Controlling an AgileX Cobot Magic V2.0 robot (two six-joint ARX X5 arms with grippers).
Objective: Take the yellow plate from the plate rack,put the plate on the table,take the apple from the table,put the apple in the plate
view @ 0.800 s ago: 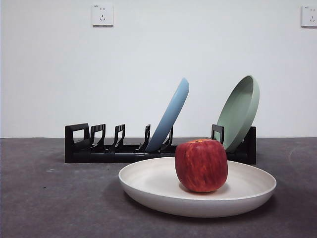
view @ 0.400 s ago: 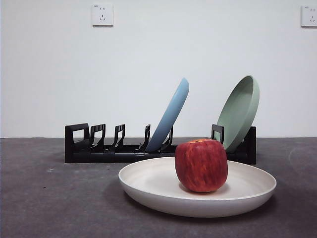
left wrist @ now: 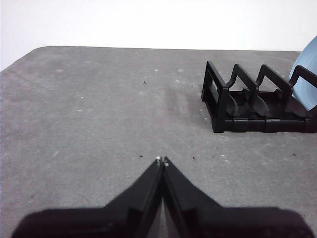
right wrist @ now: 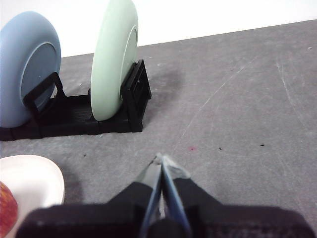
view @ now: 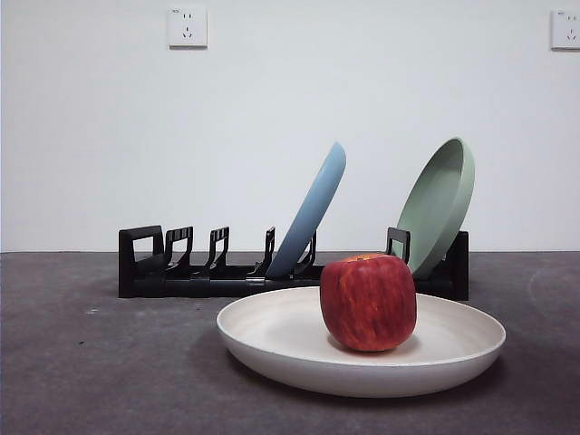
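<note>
One apple (view: 368,302) is seen in the lower middle of the front frame, seated upright inside the yellow plate (view: 272,331) — the plate lies flat on the table (view: 91,362). Both tasks' placements are judged done. The apple is judged firm, smooth and prone to rolling, best taken across its widest part; the plate is judged stiff and light, best taken by its raised rim. Behind, across the middle of the frame, the rack (view: 163,272) is seen with a blue plate (view: 313,213) and a green plate (view: 439,204) leaning in it. The left gripper (left wrist: 162,160) and right gripper (right wrist: 161,159) are held clenched on nothing, over bare table.
</note>
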